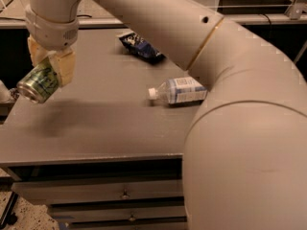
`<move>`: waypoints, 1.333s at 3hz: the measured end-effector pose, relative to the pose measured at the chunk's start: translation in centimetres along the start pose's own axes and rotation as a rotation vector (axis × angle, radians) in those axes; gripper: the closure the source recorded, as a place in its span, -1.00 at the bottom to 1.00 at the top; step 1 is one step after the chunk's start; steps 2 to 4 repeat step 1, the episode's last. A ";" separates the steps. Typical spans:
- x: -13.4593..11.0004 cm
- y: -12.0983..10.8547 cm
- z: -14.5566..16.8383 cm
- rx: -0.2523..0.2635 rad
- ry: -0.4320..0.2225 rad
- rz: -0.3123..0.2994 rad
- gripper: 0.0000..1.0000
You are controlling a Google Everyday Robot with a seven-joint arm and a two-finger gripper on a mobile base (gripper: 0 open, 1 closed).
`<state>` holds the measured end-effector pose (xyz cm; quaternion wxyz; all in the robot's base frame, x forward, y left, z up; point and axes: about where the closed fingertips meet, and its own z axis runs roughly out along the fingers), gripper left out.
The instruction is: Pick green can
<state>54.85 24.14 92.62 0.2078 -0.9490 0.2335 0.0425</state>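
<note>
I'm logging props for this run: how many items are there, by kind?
Cans: 1, the green can, tilted, gripped by the gripper over the table's left side.
Bottles: 1, a clear bottle lying on the table.
Bags: 1, a dark blue snack bag at the back.
Total: 3.

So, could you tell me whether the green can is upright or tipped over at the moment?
Tipped: the green can slants in the gripper, over the left edge of the table, silver end facing down-left.
</note>
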 end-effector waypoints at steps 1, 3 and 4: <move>0.2 -0.2 -6.4 0.178 -0.049 0.063 1.00; 0.2 -0.2 -6.4 0.178 -0.049 0.063 1.00; 0.2 -0.2 -6.4 0.178 -0.049 0.063 1.00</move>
